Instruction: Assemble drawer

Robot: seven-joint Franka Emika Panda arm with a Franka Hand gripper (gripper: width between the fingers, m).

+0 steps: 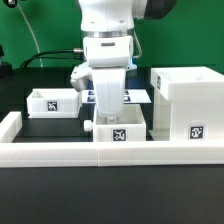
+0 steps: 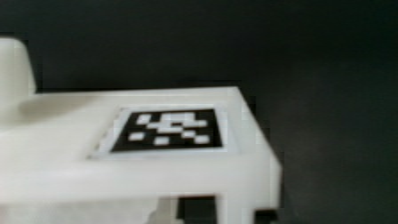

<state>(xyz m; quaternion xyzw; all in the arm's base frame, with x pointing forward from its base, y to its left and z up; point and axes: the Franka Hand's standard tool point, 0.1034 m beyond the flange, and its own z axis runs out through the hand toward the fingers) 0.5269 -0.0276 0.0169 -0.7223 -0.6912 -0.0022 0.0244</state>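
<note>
Your gripper (image 1: 107,116) is down on the middle tray (image 1: 128,127), just behind the front wall (image 1: 40,150). Can't tell if fingers are apart or clamped, tbh. In ext view the other tray (image 1: 50,101) sits left, tall box (image 1: 188,98) right.

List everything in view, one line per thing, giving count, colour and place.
tall box: one, white with a black-and-white tag, on the exterior view's right.
left tray: one, white, tagged, on the exterior view's left.
middle tray: one, white, tagged, centre, just behind the front wall; its tagged face fills the wrist view.
marker board: one, white with black tags, flat on the table behind the arm.
low wall: one, white, along the table's front and left edges.
table: one, black, under everything.
arm: one, white, centre.
end effector: one, down at the middle tray; open or shut cannot be told.
</note>
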